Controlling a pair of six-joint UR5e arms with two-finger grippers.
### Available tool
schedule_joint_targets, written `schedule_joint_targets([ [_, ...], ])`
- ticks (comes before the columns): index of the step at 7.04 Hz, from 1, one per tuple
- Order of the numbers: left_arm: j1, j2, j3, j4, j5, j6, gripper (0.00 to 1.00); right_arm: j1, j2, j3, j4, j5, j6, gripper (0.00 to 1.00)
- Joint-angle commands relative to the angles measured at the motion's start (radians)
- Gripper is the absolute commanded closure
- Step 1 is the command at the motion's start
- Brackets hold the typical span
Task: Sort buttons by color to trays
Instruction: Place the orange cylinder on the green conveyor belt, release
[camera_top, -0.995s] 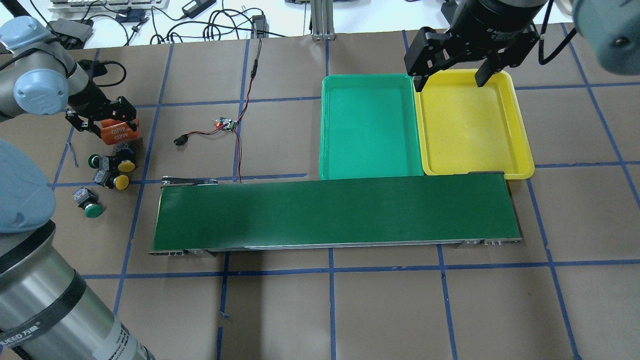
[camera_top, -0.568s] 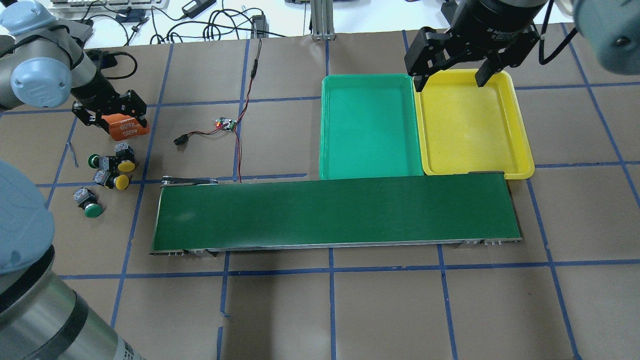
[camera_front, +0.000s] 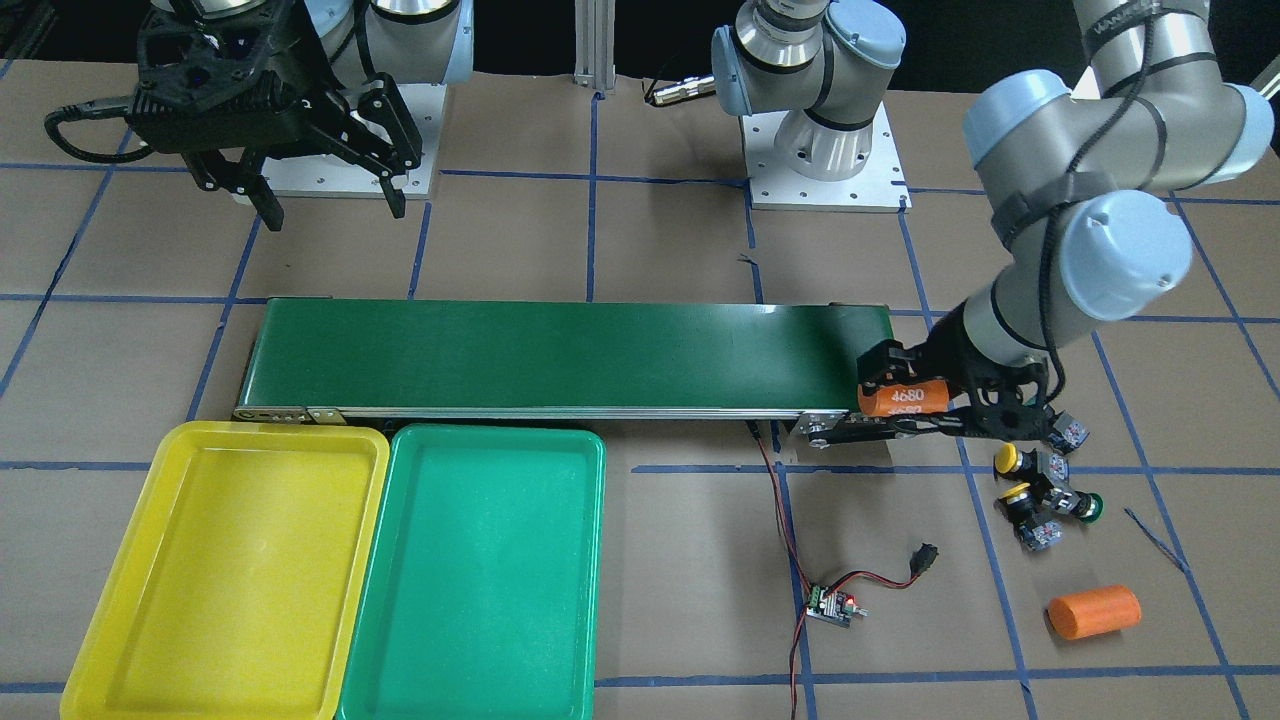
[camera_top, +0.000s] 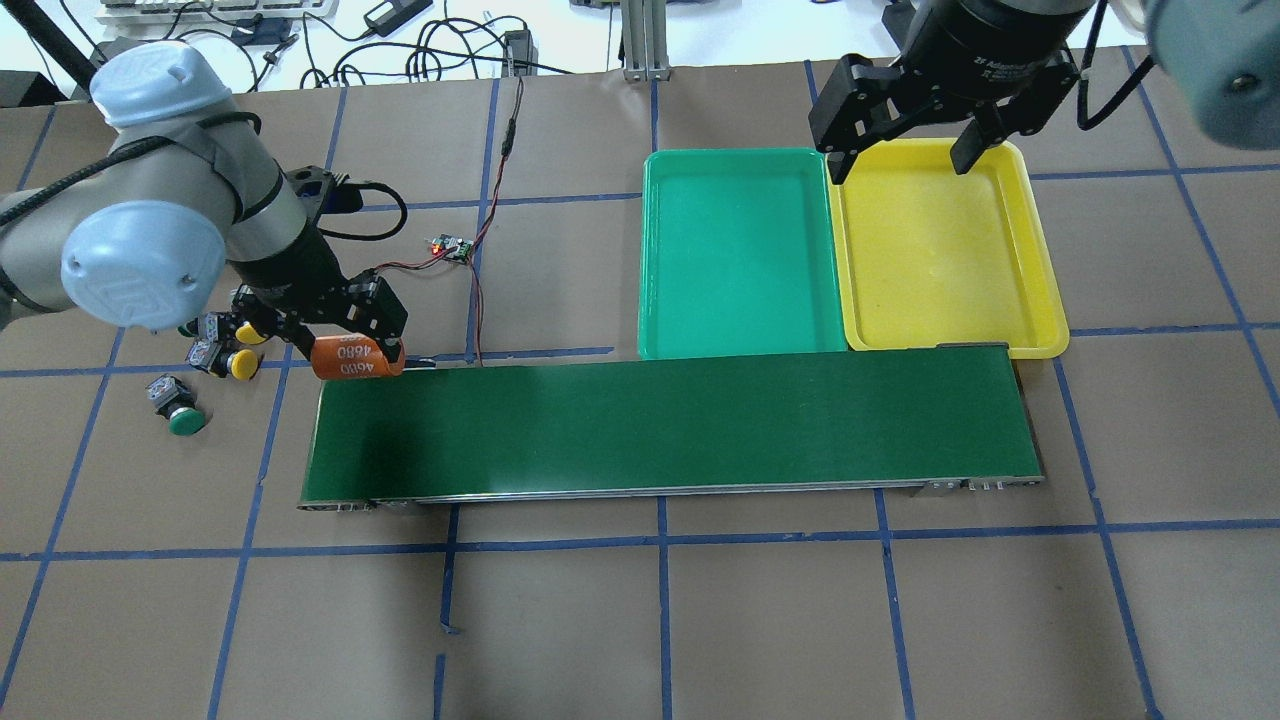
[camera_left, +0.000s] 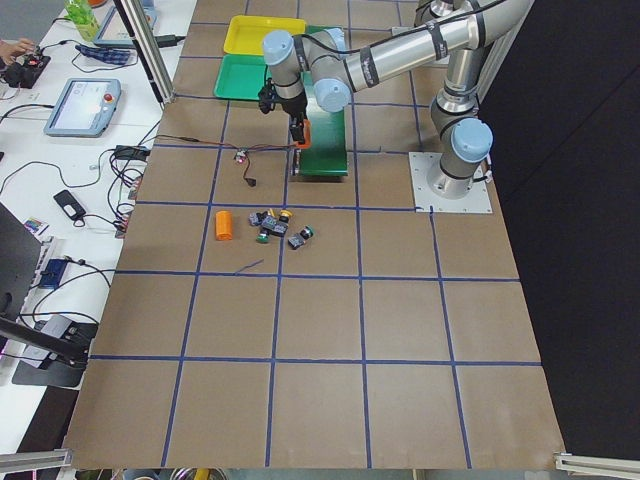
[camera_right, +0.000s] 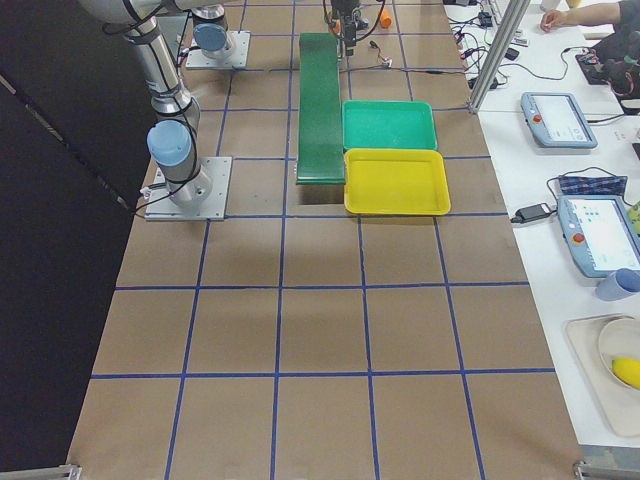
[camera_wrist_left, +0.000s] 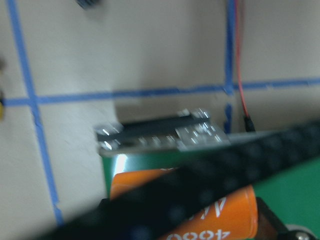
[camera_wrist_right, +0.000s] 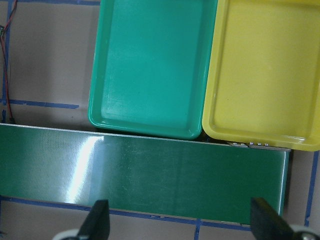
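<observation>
Four buttons (camera_top: 238, 362) lie on the bench (camera_top: 800, 620), just beside the left hand (camera_top: 352, 345), on its side away from the conveyor belt (camera_top: 670, 425)
Three are bunched, two yellow caps and one green; the fourth, green cap, sits a little apart toward the robot. Left hand clamped on orange cylinder (camera_front: 903, 397) marked 4680, over the belt's end corner. Second orange cylinder (camera_front: 1094, 611) lies beyond the buttons from that hand. Right hand (camera_top: 900, 165) fingers spread wide, high above the belt beside yellow tray (camera_top: 940, 250); green tray (camera_top: 740, 250) touches it on the side toward the left hand, both against the belt's far edge
</observation>
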Motion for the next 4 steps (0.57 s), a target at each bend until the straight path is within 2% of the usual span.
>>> schedule_joint_targets([
  [1,-0.016,0.032,-0.097,0.014,0.002,0.001,0.61,0.001,0.0,0.0,-0.002,0.0,0.0,0.0],
  [2,-0.016,0.02,-0.111,0.031,0.002,0.0,0.23,0.002,0.0,0.0,-0.002,0.0,0.0,0.0],
  [3,-0.018,0.018,-0.12,0.036,0.002,0.006,0.0,0.004,0.0,0.0,-0.002,0.0,0.0,0.0],
  [4,-0.016,0.021,-0.114,0.039,0.004,0.004,0.0,0.004,0.0,0.0,-0.002,0.0,0.0,0.0],
])
